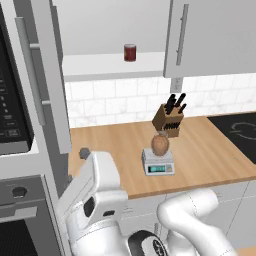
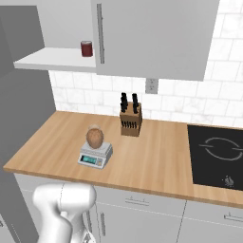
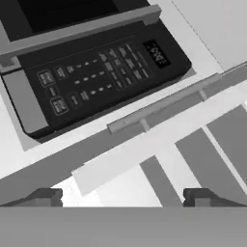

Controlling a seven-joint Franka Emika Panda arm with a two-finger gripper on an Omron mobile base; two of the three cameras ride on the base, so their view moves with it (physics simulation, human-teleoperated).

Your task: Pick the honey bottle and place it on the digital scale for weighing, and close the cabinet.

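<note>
Honey bottle on the scale, cabinet door open — my end effector holds nothing.

The honey bottle (image 1: 160,144) is a small egg-shaped amber-brown jar with a pale lid, standing upright on the plate of the digital scale (image 1: 158,162), which it nearly covers; the scale is light grey with a bluish-green display strip on its front and sits on the wooden tabletop (image 1: 200,150), just in front of the brown knife block (image 1: 168,120). The cabinet (image 2: 156,33) is open on its left side — its door (image 1: 42,75) is swung out, showing a white shelf (image 1: 100,65) that holds one dark red cylindrical jar (image 1: 130,52). My end effector (image 3: 123,198) faces a long bar handle (image 3: 164,103) and a dark control panel (image 3: 101,67), its fingertips (image 3: 46,197) spread wide apart with nothing between them.
</note>
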